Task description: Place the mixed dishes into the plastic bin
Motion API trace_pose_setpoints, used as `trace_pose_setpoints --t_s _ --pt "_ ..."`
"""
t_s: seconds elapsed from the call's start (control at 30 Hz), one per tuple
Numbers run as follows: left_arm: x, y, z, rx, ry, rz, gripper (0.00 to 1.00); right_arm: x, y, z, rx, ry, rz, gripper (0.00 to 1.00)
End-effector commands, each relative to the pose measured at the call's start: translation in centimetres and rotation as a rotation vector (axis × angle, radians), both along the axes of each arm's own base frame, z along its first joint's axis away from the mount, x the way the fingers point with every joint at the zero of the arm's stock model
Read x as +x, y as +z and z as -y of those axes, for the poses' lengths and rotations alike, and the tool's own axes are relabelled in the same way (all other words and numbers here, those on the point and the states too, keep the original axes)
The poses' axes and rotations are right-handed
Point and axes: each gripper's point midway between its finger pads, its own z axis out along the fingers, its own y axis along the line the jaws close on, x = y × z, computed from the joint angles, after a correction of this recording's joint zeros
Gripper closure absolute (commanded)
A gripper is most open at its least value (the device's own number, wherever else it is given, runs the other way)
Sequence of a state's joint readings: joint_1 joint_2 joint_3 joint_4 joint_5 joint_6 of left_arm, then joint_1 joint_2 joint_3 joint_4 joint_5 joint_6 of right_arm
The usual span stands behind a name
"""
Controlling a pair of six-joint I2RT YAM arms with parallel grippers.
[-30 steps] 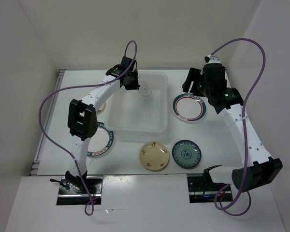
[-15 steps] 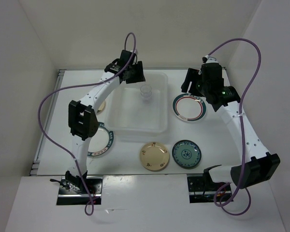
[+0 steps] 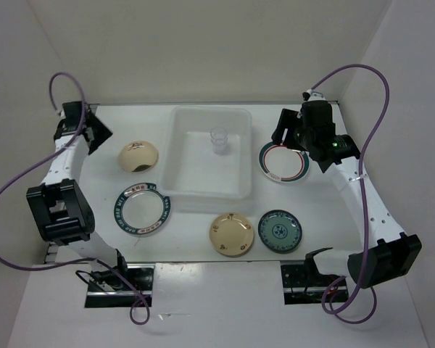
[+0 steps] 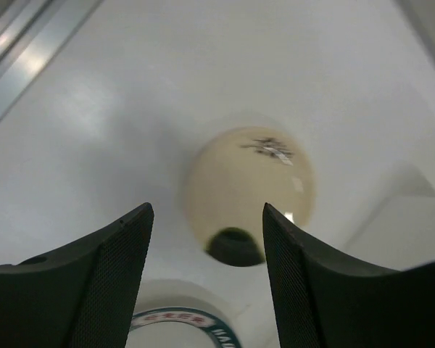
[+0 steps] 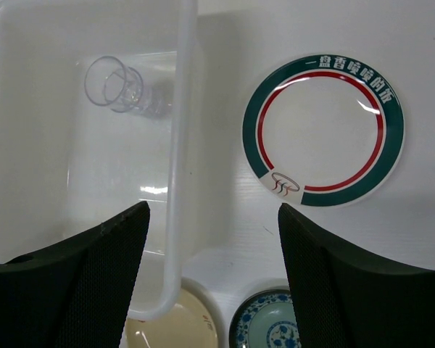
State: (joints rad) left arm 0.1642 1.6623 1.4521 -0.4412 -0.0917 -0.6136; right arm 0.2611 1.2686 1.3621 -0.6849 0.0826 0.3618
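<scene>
The plastic bin (image 3: 175,156) stands mid-table with one clear cup (image 3: 219,140) upright in it. A cream bowl (image 3: 139,155) lies dome-up left of the bin, and below it is a blue-rimmed plate (image 3: 141,211). In front of the bin lie a cream-yellow plate (image 3: 232,234) and a teal plate (image 3: 280,230). A green-red rimmed plate (image 3: 283,162) lies right of the bin. My left gripper (image 3: 96,135) hangs open at the back left, looking down on the bowl (image 4: 250,185); its jaws (image 4: 206,217) are empty. My right gripper (image 5: 214,217) is open above the back of the green-red plate, with the cup (image 5: 123,90) and green-red plate (image 5: 322,130) in its view.
White walls close in the table at the back and on both sides. A metal rail (image 4: 29,58) runs along the left edge. The bin's corner (image 4: 413,225) and the blue-rimmed plate (image 4: 181,322) show in the left wrist view.
My left gripper opened and let go of the clear cup in the bin. That arm then swung far left to the back-left corner near the bowl. The right arm barely moved.
</scene>
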Motion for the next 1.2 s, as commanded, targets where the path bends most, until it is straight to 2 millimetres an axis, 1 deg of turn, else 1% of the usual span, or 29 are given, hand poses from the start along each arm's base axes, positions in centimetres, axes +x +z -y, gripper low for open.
trace_pose_setpoints --t_s 0.0,0.07,0.13,0.17,0.2,0.23,0.27,0.3,0.37,0.4,0.43,0.5,0.53,0.57,0.63,0.77,0.8,0.83,0.87,0.9,0.93,0.97,1.03,1.07,1.1,1.13,1.17 --pt "-2.1 -3.0 -2.6 -0.091 0.065 -0.013 0.31 -0.1 1.3 -0.1 0.017 0.009 0.055 0.23" --pt "-2.9 -4.4 -3.2 -0.114 0.077 -0.035 0.3 -0.1 1.3 -0.2 0.022 0.017 0.053 0.23" --pt "-3.0 -5.4 -3.7 -0.144 0.087 -0.033 0.29 0.1 1.0 -0.3 0.02 0.017 0.045 0.23" --pt "-3.0 -6.1 -3.7 -0.166 0.106 -0.037 0.28 0.1 1.0 -0.3 0.02 0.017 0.045 0.23" --pt "-3.3 -7.2 -3.9 -0.179 0.125 -0.049 0.28 0.1 1.0 -0.3 0.02 0.017 0.045 0.23" --pt "-3.3 -7.6 -3.9 -0.186 0.132 -0.049 0.28 0.1 1.0 -0.3 0.02 0.017 0.045 0.23" --pt "-3.4 -8.7 -3.8 -0.202 0.143 -0.069 0.28 0.1 1.0 -0.1 0.015 0.009 0.046 0.23" --pt "-3.1 -8.8 -3.8 -0.206 0.136 -0.062 0.28 0.1 1.0 -0.1 0.015 0.009 0.046 0.23" --pt "-3.6 -10.9 -3.5 -0.225 0.147 -0.105 0.28 0.1 1.0 0.1 0.002 0.005 0.048 0.23" --pt "-3.3 -11.1 -3.6 -0.233 0.156 -0.099 0.27 0.1 1.0 0.1 0.002 0.005 0.049 0.23" --pt "-3.7 -11.6 -3.4 -0.246 0.167 -0.111 0.25 0.2 1.0 0.3 -0.003 -0.003 0.05 0.23" --pt "-3.8 -13.4 -3.1 -0.272 0.178 -0.132 0.25 0.2 1.0 0.4 -0.008 -0.011 0.051 0.23" --pt "-3.8 -13.4 -3.1 -0.273 0.178 -0.132 0.25 0.2 1.0 0.4 -0.008 -0.011 0.051 0.23" --pt "-3.9 -14.2 -2.9 -0.29 0.178 -0.141 0.25 0.2 1.0 0.4 -0.008 -0.011 0.051 0.23" --pt "-3.9 -14.8 -2.7 -0.304 0.179 -0.142 0.24 0.3 1.4 0.4 -0.005 -0.011 0.06 0.23" --pt "-4.0 -15.9 -2.4 -0.329 0.188 -0.149 0.22 0.5 0.6 0.4 -0.013 -0.01 0.033 0.23" --pt "-3.7 -15.8 -2.5 -0.326 0.187 -0.137 0.22 0.5 0.6 0.4 -0.013 -0.01 0.033 0.23" --pt "-3.9 -16.1 -2.4 -0.333 0.194 -0.138 0.22 0.5 1.0 0.4 -0.01 -0.01 0.042 0.23" --pt "-3.8 -16.2 -2.4 -0.339 0.201 -0.126 0.24 0.5 1.0 0.4 -0.01 -0.01 0.042 0.23" --pt "-4.2 -16.7 -2.2 -0.34 0.202 -0.134 0.29 0.7 0.7 0.3 -0.013 -0.01 0.033 0.23" --pt "-3.9 -16.6 -2.3 -0.338 0.201 -0.122 0.32 0.7 0.7 0.4 -0.02 -0.005 0.034 0.23" --pt "-4.1 -16.8 -2.0 -0.355 0.203 -0.124 0.36 0.7 0.7 0.4 -0.02 -0.005 0.034 0.23" --pt "-4.0 -17.1 -2.0 -0.361 0.21 -0.124 0.44 0.7 0.7 0.5 -0.025 -0.013 0.035 0.23" --pt "-3.9 -17.9 -1.6 -0.387 0.203 -0.133 0.55 0.9 0.3 0.5 -0.028 -0.013 0.027 0.23" --pt "-4.0 -18.2 -1.4 -0.404 0.207 -0.14 0.6 0.9 0.3 0.5 -0.028 -0.013 0.027 0.23" --pt "-3.8 -18.4 -1.4 -0.41 0.214 -0.139 0.62 0.9 0.3 0.5 -0.028 -0.013 0.027 0.23" --pt "-4.2 -19.0 -1.1 -0.432 0.218 -0.155 0.62 0.9 0.7 0.5 -0.025 -0.013 0.035 0.23"
